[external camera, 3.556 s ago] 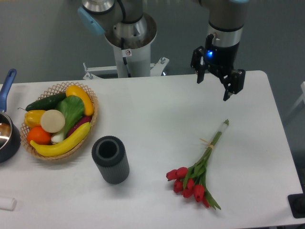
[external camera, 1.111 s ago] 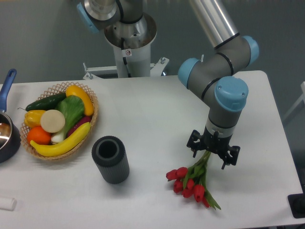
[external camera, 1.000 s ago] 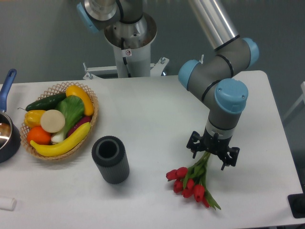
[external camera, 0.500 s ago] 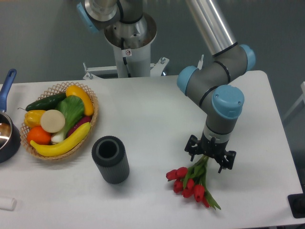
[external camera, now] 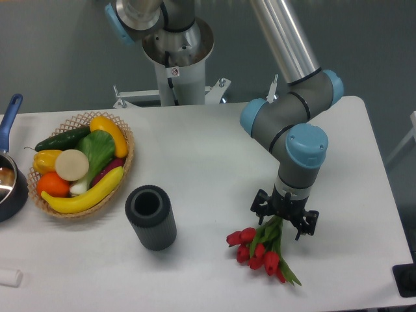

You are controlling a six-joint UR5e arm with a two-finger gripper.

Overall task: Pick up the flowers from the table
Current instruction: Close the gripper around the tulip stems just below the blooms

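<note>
On smooth white table (external camera: 214,156), slender-stemmed flowers (external camera: 260,250)

One bunch of red tulips (external camera: 263,250) lies right below the gripper (external camera: 284,218), holding about eight blooms. One dark ribbed cylinder (external camera: 151,218) stands well to the gripper's left. Farther left sits one wicker basket (external camera: 123,166) carrying one banana (external camera: 81,195), one cucumber (external camera: 62,138), one orange (external camera: 52,184) and two yellow peppers. One blue-handled pot (external camera: 10,175) sits at the far left edge.

Red flowers (external camera: 260,250) lying flat — white table (external camera: 214,149).
</note>
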